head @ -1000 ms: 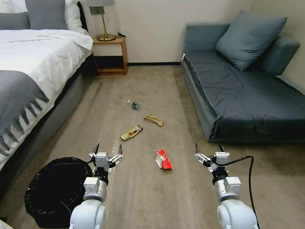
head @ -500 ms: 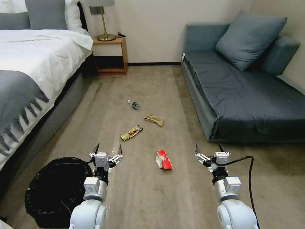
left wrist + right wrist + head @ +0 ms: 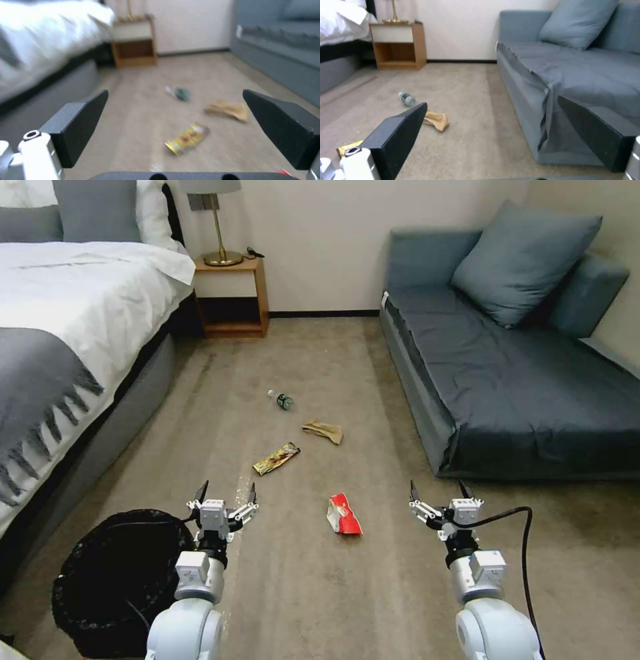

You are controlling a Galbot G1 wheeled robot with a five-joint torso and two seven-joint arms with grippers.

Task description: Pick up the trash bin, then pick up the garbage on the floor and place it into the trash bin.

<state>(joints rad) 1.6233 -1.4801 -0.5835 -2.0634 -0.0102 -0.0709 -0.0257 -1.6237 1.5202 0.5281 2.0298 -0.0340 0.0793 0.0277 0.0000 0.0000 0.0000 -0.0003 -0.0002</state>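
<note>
Nothing moved since earlier frames. Trash bin [image 3: 117, 573]: floor, nearest, beside left gripper [image 3: 225, 495], fingers wide, empty; judged light, bag slippery, take by stiff rim. Right gripper [image 3: 437, 492]: fingers wide, empty. Garbage beyond (all light, crushable): snack packet [image 3: 343, 515], wrapper [image 3: 276, 458], paper bag [image 3: 323, 431], bottle [image 3: 281, 399].

Head view high, looking down; wrist views low, forward, sharing carpet [image 3: 320, 580].
</note>
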